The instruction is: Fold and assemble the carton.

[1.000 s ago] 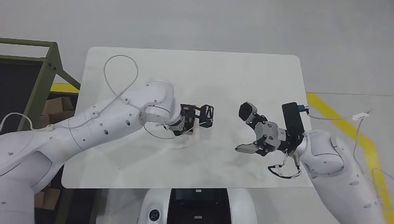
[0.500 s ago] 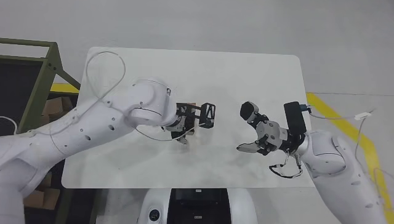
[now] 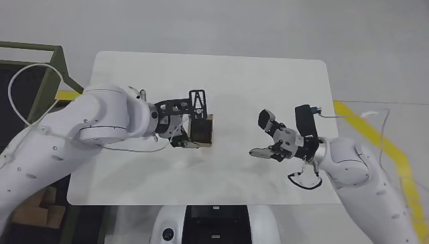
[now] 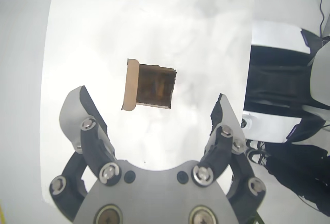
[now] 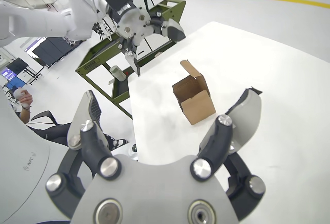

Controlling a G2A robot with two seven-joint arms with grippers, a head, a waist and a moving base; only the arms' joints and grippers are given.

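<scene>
**Desk:** What is in the carton?

**Operator:** I have one carton [image 4: 149, 86], standing on the table [image 3: 268, 76] with its top open. From my left wrist camera I look straight down into it and see bare brown cardboard walls and a dark floor. One rounded flap stands up along one side of the mouth; from my right wrist camera a smaller side flap shows too.

**Desk:** Give me a count.

**Operator:** One carton, one table, two grippers. I also see one green rack [image 5: 108, 60], well apart from the carton, off the table on the left arm's side.

**Desk:** Where is the carton relative to the left gripper?

**Operator:** Just ahead of its fingers. My left gripper [image 4: 151, 91] hangs to the left of the carton, slanting down toward it, its fingers [image 4: 85, 106] spread wide and holding nothing. The carton's mouth sits between them in the wrist camera, and I see clear air between the fingers and the cardboard.

**Desk:** And the right one?

**Operator:** My right gripper [image 3: 263, 137] is beside the carton on the right arm's side, near it but apart, facing it. Its fingers are spread as well and grip nothing. The carton touches only the table.
</scene>
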